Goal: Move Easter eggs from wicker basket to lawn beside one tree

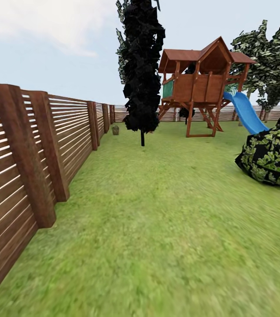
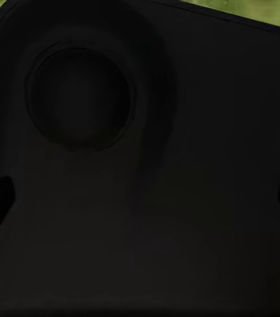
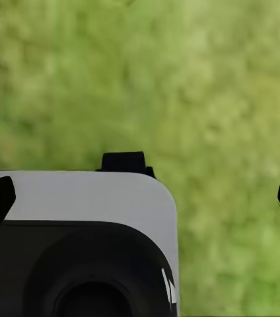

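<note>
Lawn (image 1: 166,229): lay wide and green.
Fence (image 1: 34,158): ran along its left.
Black tree (image 1: 142,66): stood ahead.
Playhouse (image 1: 201,83): stood beyond.
Jaws: open, both arms.

Fenced garden: lawn (image 1: 166,229), slatted wooden fence (image 1: 34,154), playhouse (image 1: 199,81) with blue slide (image 1: 245,112), trees.

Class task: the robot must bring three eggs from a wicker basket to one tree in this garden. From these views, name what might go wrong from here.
1. The fence runs close along the robot's left; veering that way might scrape it.
2. The black columnar tree stands nearest ahead, but the pale-trunked tree behind the slide could be the target, so the eggs might end up at the wrong one.
3. A small object by the far fence may be the basket, but it is too small to tell.
</note>
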Robot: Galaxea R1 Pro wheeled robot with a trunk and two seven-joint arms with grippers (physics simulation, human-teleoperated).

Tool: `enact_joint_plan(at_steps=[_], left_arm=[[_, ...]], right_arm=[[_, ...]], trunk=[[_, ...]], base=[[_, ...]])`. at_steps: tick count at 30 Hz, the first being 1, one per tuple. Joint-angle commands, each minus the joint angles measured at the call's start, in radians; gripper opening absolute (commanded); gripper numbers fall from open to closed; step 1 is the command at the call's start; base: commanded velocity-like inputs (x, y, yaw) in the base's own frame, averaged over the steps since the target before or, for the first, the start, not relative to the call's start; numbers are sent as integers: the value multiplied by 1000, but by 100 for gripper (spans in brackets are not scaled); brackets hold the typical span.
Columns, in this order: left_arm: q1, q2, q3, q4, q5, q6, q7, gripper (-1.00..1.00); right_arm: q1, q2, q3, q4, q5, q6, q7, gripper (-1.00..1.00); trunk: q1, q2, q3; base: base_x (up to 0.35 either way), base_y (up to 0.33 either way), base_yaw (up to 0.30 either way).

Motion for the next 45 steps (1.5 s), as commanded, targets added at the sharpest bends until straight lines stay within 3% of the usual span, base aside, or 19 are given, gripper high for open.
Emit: enact_joint_plan(at_steps=[1,27,45], left_arm=[[1,0,3,-1,11,0,-5,100],[1,0,3,-1,11,0,-6,100],[1,0,3,-1,12,0,-5,100]], right_arm=[[-1,0,-5,1,1,-4,1,100],[-1,0,-5,1,1,-4,1,100],[0,0,-4,1,1,-4,1,100]], trunk=[[1,0,-1],[1,0,-1],[1,0,-1]], base=[[332,0,0],[332,-1,0],[329,-91,0]])
